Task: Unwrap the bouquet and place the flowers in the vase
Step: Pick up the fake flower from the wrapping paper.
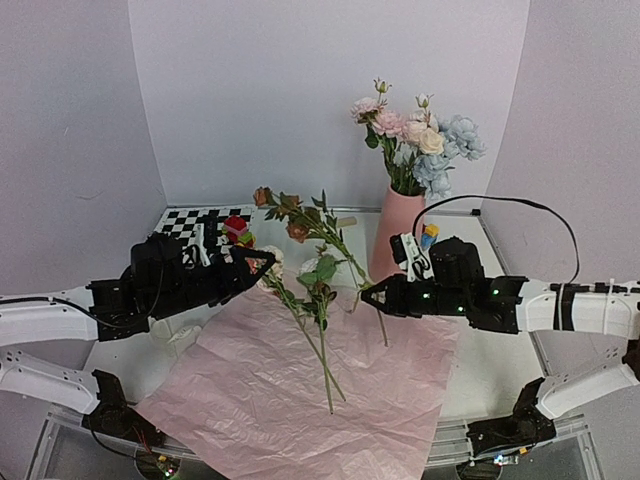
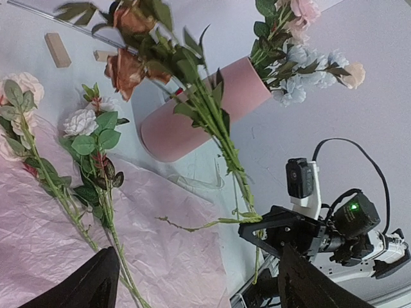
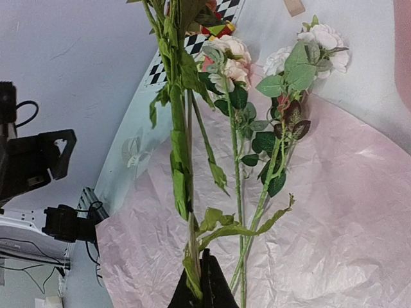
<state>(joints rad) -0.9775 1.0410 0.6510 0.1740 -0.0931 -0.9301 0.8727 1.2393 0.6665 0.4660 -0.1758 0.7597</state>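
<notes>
right pincer (image 1: 368, 293) pinches a thin green stem (image 1: 330, 235); left pincer (image 1: 262, 262) spread.
smooth matte vase (image 1: 398, 235) beyond; crinkled paper (image 1: 300, 400) reaches the near worktop (image 1: 490, 370) edge.

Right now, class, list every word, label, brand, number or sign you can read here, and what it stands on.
No readable text in any view.
The pink paper sheet, the vase and the checkerboard bear no writing.
Any marking on the right arm's wrist camera is too small to read.
</notes>
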